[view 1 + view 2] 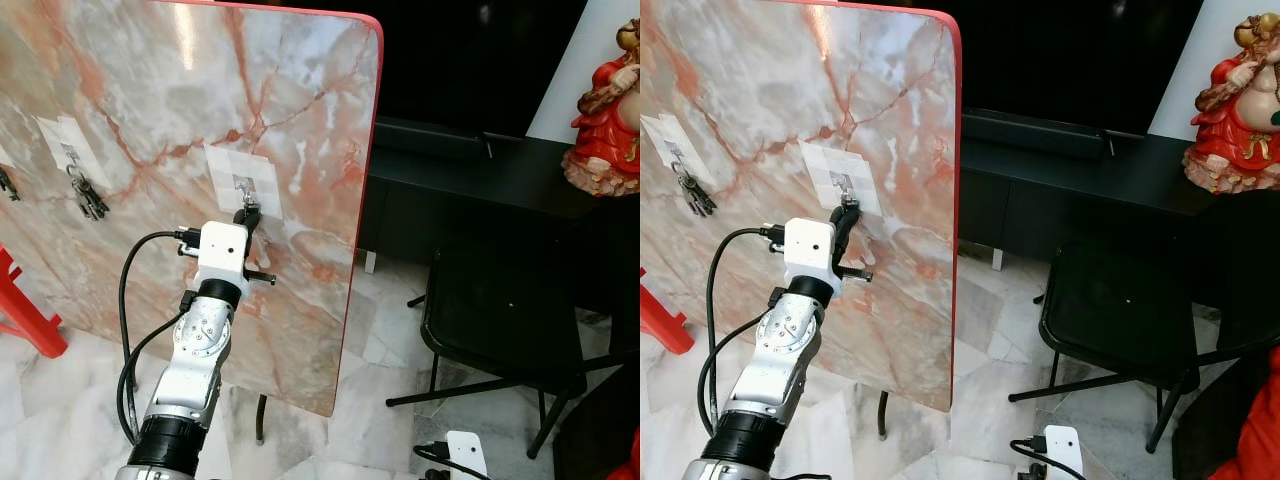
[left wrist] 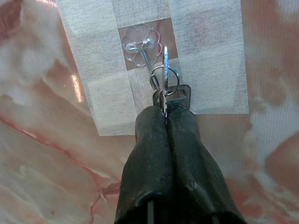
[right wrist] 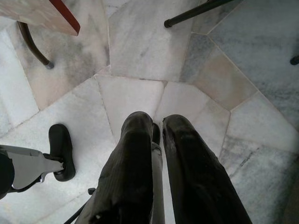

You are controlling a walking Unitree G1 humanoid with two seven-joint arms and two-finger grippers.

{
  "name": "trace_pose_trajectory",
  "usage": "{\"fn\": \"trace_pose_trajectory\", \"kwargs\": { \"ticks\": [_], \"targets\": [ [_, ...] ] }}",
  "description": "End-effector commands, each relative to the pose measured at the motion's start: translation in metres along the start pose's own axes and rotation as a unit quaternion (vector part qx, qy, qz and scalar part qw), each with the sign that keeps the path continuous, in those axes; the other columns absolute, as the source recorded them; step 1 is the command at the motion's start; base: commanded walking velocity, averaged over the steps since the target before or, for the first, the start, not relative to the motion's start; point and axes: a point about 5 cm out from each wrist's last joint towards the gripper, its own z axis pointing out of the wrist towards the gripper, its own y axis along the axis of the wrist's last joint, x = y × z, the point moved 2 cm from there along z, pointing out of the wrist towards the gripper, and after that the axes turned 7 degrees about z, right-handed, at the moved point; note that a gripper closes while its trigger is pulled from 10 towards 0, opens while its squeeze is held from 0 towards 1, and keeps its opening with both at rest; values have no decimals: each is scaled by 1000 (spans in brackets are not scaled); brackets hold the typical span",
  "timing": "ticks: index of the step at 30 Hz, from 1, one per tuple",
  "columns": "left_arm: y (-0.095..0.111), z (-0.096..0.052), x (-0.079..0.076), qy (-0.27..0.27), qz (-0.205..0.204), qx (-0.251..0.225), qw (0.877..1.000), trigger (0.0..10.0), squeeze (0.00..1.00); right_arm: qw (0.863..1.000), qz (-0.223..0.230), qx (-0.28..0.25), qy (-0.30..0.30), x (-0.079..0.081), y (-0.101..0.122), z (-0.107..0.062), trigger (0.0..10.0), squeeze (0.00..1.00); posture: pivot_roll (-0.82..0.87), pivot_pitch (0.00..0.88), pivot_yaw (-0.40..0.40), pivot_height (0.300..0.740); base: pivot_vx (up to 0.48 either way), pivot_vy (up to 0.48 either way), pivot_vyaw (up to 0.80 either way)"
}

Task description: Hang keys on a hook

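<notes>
At the hook: the keys (image 2: 169, 95) hang right at the clear plastic hook (image 2: 140, 45), key ring looking threaded over its wire prong, on the taped white patch (image 1: 242, 182).
Left end effector (image 2: 164, 114): fingers pressed together, clamped on the bottom of the key bunch, right up against the patch.
Board: tipped-up marble desk (image 1: 300, 120) with a red rim; another key set (image 1: 88, 198) hangs on a hook further to the left.
Right end effector (image 3: 158, 126): idle down low over the marble floor (image 3: 140, 56), fingers nearly together, nothing in them.
Risk: if it pulls back while gripping, I reckon the ring slides off the prong, or the stuck-on hook peels away.
</notes>
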Motion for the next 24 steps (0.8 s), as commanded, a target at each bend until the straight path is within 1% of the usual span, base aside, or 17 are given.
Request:
{"fn": "trace_pose_trajectory", "kwargs": {
  "ticks": [1,10,18,19,20,22,23,24],
  "targets": [
    [0,3,-4,-16,-1,6,1000,10000,0,1000,0,-3,1,1,3,0,10000,0,30,11,-28,740,0,0,0],
    [2,3,-10,-41,7,7,999,10000,0,1000,0,-2,2,1,3,0,10000,0,30,12,-27,740,0,0,0],
    [1,2,-12,-50,7,10,999,10000,0,1000,0,-2,2,1,3,0,10000,0,31,11,-26,740,0,0,0],
    [1,2,-12,-51,6,9,999,10000,82,1000,0,-2,2,1,3,0,10000,0,31,11,-26,740,0,0,0],
    [1,2,-12,-51,5,9,999,10000,588,1000,0,-2,2,1,3,0,10000,0,31,11,-26,740,0,0,0],
    [1,2,-13,-51,5,9,999,10000,588,1000,0,-2,2,1,3,0,10000,0,31,11,-26,740,0,0,0],
    [1,1,-12,-51,3,8,999,10000,1000,1000,0,-2,2,1,3,0,10000,0,31,11,-26,740,0,0,0],
    [1,1,-12,-50,2,8,999,10000,1000,1000,0,-2,2,1,3,0,10000,0,31,11,-26,740,0,0,0]
  ]
}}
